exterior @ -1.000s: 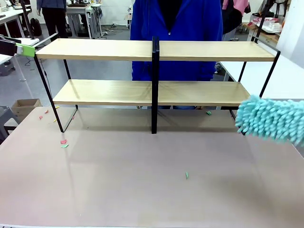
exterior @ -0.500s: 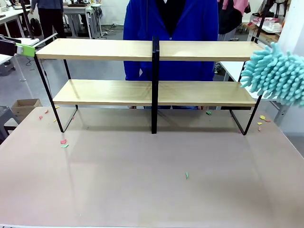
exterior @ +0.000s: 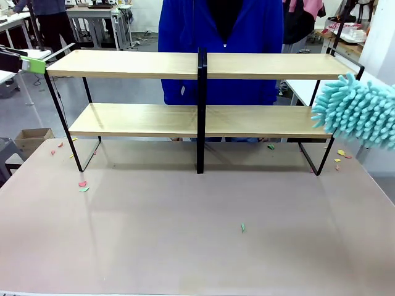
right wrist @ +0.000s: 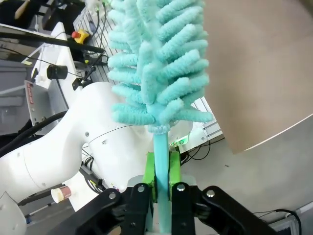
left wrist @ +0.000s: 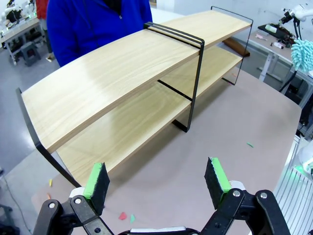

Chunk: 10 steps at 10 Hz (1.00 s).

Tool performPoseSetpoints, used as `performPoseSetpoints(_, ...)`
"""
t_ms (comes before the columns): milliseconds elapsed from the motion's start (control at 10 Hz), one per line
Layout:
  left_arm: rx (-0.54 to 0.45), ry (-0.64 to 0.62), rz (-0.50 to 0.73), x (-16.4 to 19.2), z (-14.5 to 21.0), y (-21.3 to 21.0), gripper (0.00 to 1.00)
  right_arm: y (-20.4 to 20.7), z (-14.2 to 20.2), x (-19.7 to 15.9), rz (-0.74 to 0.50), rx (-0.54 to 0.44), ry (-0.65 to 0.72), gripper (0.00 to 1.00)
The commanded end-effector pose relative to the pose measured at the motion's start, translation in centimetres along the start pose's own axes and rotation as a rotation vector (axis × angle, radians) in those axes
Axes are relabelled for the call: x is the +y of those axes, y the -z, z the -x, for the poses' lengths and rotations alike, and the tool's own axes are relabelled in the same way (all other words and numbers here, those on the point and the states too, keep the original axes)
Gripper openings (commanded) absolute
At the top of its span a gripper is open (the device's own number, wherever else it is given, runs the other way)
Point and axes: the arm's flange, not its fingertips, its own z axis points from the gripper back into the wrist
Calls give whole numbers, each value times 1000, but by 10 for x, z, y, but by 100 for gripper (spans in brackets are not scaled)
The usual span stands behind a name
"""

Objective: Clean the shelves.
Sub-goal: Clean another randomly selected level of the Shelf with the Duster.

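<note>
The shelves (exterior: 123, 63) stand across the far half of the table, two light-wood boards in a black frame with a centre post. A teal fluffy duster (exterior: 358, 111) hangs in the air off their right end, between the two boards' heights. My right gripper (right wrist: 161, 178) is shut on the duster's handle (right wrist: 160, 152), with the head (right wrist: 156, 63) above the fingers. At the shelves' (left wrist: 107, 93) left end, level with the top board, my left gripper (left wrist: 156, 178) is open with nothing between its fingers; one green pad (exterior: 34, 65) shows at the picture's left edge.
A person in a blue jacket (exterior: 222, 37) stands behind the shelves. Small paper scraps lie on the tabletop: at left (exterior: 82, 185), in the middle (exterior: 242, 227) and at right (exterior: 339, 157). A cardboard box (exterior: 34, 139) sits on the floor at left. A white side table (exterior: 370, 98) stands at right.
The duster rose from beside the lower board's right end to top-board height, then dropped slightly. The left gripper has not moved.
</note>
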Motion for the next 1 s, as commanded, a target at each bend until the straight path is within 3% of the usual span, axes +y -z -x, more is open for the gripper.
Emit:
performPoseSetpoints(0,5,-4,-16,-6,6,1,100,12,-18,-9,51,-28,-3,13)
performPoseSetpoints(200,5,-4,-16,-6,6,1,100,48,-51,-30,82,-8,-11,13)
performPoseSetpoints(500,5,-4,-16,-6,6,1,100,126,-90,-63,-22,128,15,13)
performPoseSetpoints(700,5,-4,-16,-6,6,1,100,175,-116,-65,179,1,136,13)
performPoseSetpoints(800,5,-4,-16,-6,6,1,100,208,-133,-62,173,19,81,13)
performPoseSetpoints(900,5,-4,-16,-6,6,1,100,232,-142,-59,130,190,55,13)
